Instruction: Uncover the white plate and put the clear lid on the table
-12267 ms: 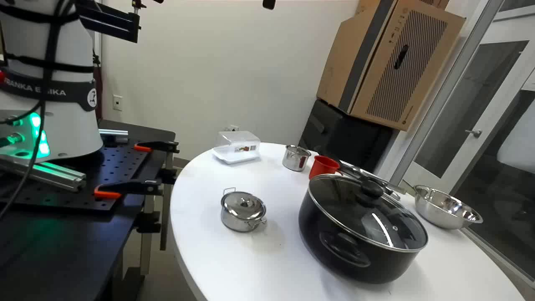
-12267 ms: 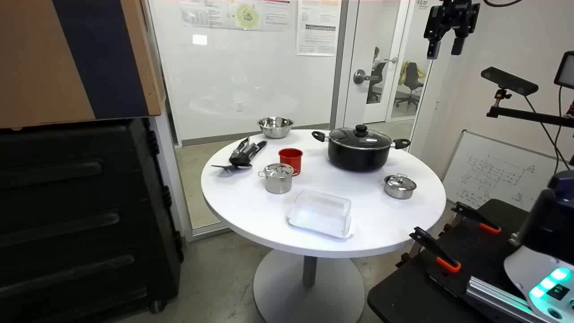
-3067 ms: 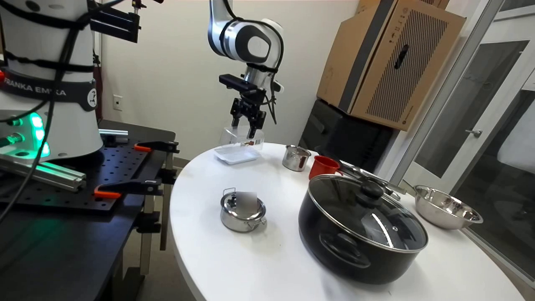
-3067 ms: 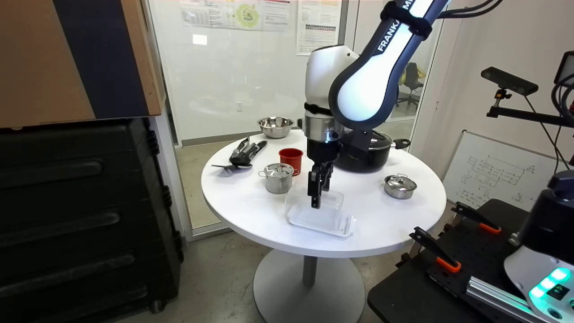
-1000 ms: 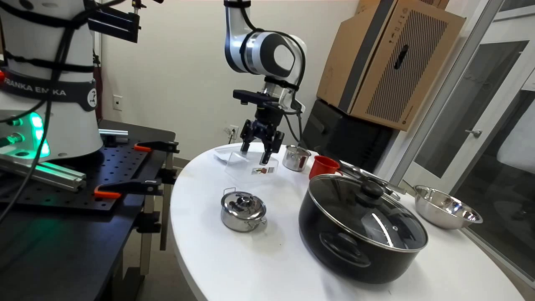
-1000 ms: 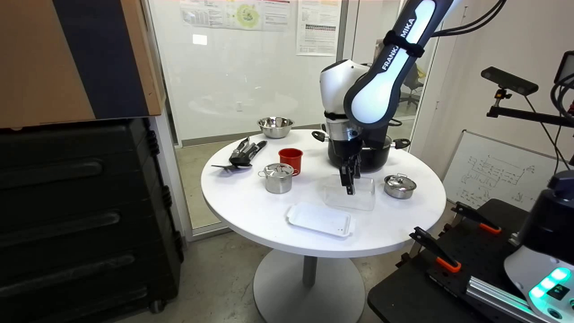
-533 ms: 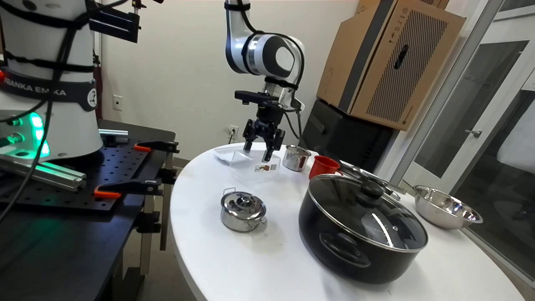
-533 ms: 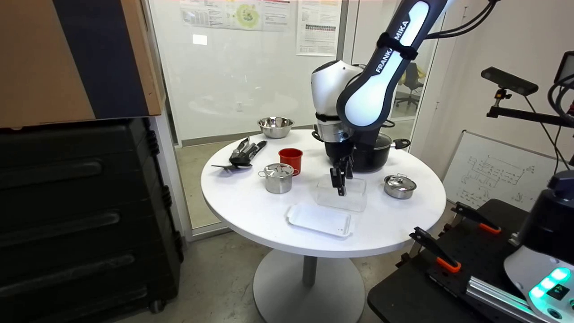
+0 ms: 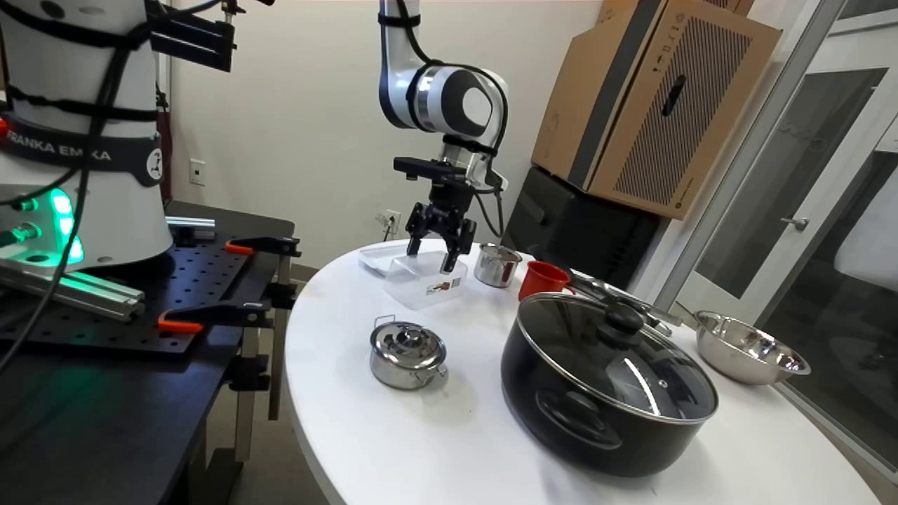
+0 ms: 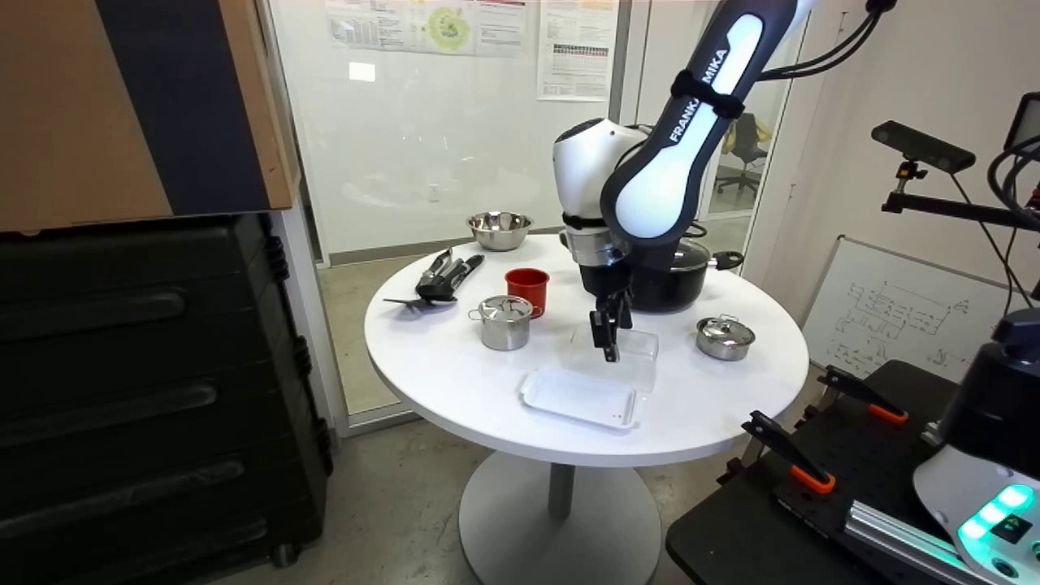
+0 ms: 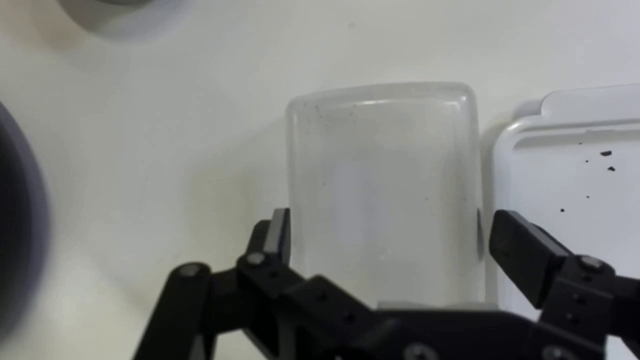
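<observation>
The clear lid (image 9: 423,289) rests on the white table (image 10: 715,414) beside the white plate (image 10: 573,398), and it is faint in an exterior view (image 10: 640,370). In the wrist view the lid (image 11: 380,185) lies just left of the uncovered plate (image 11: 545,165), which holds a few dark specks. My gripper (image 11: 390,225) straddles the lid with its jaws wide apart. The right finger (image 11: 525,255) shows a gap to the lid's wall; the left finger (image 11: 280,240) is against or very near the other wall. In an exterior view the gripper (image 9: 430,261) points down over the lid.
A small steel pot (image 9: 407,358), a big black pot (image 9: 582,414), a taller steel pot (image 10: 504,327), a red mug (image 10: 526,288), black utensils (image 10: 443,280) and a steel bowl (image 10: 499,231) stand around. A dark round shape (image 11: 17,225) shows at the wrist view's left edge.
The arm came in, lifted the lid off the plate and carried it beside it. In the last half second gripper and lid sank, shifted slightly towards the plate, and the fingers spread a little.
</observation>
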